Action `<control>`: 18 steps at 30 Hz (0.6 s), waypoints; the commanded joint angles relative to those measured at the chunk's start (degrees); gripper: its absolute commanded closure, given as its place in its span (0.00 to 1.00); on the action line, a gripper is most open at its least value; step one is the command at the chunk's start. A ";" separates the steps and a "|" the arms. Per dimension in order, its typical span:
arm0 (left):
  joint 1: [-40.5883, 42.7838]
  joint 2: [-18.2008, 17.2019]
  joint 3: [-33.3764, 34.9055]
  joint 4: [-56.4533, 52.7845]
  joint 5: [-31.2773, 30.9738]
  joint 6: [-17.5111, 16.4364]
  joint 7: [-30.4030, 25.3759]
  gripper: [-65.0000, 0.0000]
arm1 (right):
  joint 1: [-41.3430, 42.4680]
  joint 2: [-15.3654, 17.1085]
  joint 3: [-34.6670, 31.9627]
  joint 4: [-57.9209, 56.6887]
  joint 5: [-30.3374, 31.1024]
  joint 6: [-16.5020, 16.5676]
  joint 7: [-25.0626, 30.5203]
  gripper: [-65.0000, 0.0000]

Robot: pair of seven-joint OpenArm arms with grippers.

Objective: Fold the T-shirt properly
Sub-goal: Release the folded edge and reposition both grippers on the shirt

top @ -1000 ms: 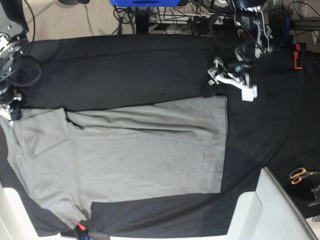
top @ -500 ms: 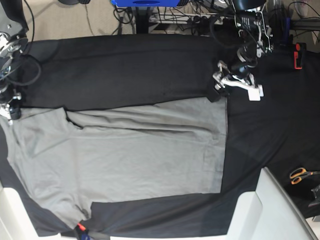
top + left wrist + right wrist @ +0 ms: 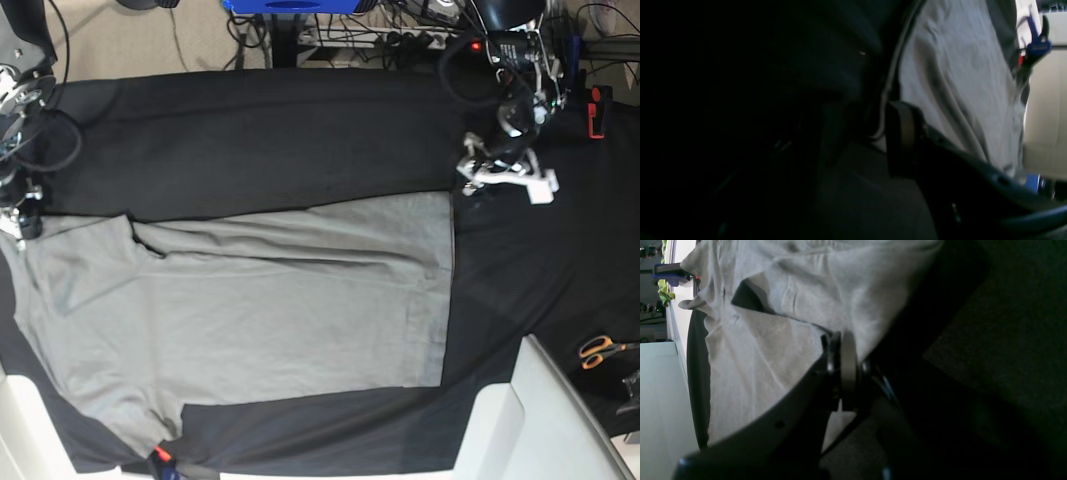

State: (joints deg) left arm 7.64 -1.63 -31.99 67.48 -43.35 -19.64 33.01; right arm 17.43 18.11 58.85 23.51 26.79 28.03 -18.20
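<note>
Nearby, orange-handled scissors (image 3: 600, 350) lie well apart from the T-shirt (image 3: 260, 310).

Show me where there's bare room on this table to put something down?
The black table cloth lies bare above the T-shirt, between both arms. Another bare strip runs right of the shirt's hem, toward the scissors. The T-shirt fills the lower left.

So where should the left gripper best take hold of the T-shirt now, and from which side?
Probably the T-shirt's far hem corner, near the left gripper. It lies flat on the table cloth, so come down from above at its edge.
</note>
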 commanded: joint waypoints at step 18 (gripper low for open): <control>-7.33 0.00 3.11 -8.27 0.32 0.08 0.61 0.56 | 0.99 1.45 -0.17 0.71 0.60 0.67 0.66 0.99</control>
State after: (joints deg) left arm 0.34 -1.52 -29.12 59.20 -43.99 -20.12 32.10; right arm 17.43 18.11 58.85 23.51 26.79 28.03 -18.17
